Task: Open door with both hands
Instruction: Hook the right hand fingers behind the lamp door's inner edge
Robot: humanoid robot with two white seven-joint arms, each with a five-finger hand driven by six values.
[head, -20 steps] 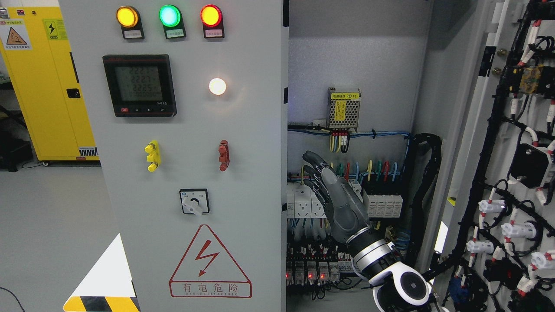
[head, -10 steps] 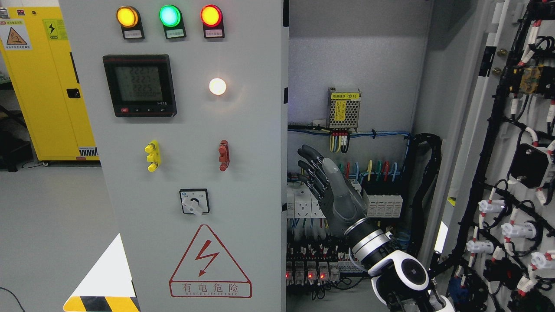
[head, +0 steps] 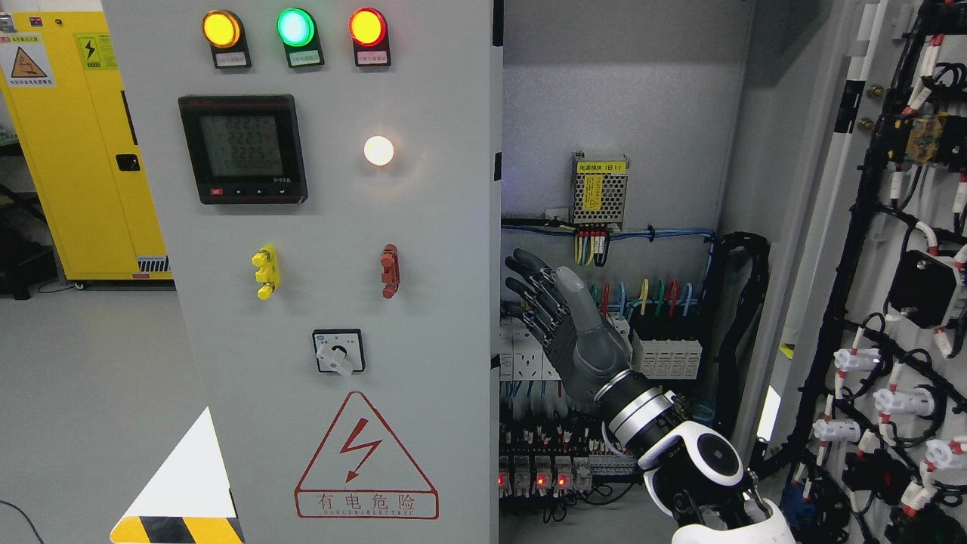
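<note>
The grey left door (head: 302, 302) fills the left, its right edge closed beside the open cabinet interior (head: 612, 113). The right door (head: 891, 264) swings wide. The right robot hand (head: 563, 317), fingers extended and empty, hangs near the left door's edge.

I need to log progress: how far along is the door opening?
Done: the grey right door with black wiring is swung open, exposing the cabinet interior. In hand: the right hand, fingers spread, reaches toward the grey left door with indicator lamps. Left: that door looks closed.
</note>
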